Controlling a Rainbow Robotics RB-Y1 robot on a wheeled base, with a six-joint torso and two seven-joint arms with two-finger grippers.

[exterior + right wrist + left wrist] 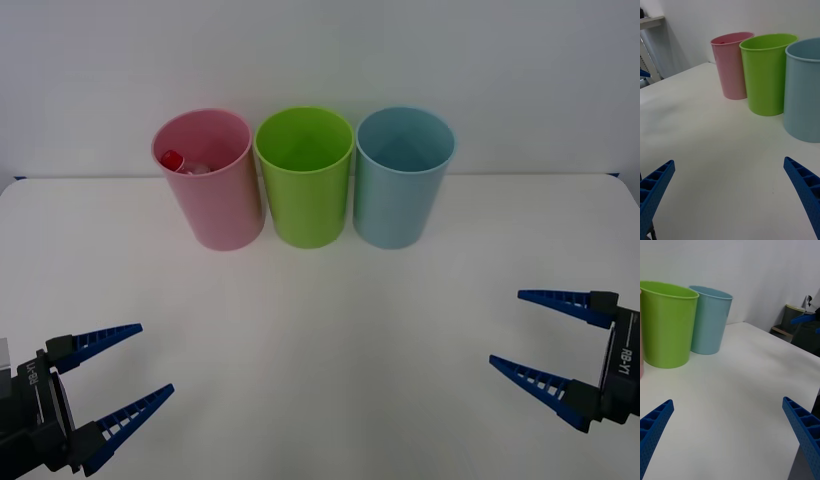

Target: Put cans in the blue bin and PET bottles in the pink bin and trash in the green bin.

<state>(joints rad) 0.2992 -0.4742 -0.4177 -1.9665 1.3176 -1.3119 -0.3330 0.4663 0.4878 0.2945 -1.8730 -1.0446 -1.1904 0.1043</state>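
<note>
Above the white table (pixel 320 330), the left gripper (pixel 135 368) hovers at the near left, its blue fingers (pixel 105 337) wide apart and holding nothing. Three bins stand in a row at the back, close side by side. The pink bin (pixel 210 185) holds the PET bottle (pixel 185 164); its red cap (pixel 172 158) peeks up near the rim, so it seems to stand tilted, cap up. Its label is too small to read. Next come the green bin (pixel 305 180) and the blue bin (pixel 402 180); what shows inside them looks bare. The right gripper (pixel 508 330) waits at the near right, fingers spread apart too.

Three bins: pink bin (pixel 208 180), green bin (pixel 305 178), blue bin (pixel 403 178). One bottle (pixel 181 163). Two claws.
</note>
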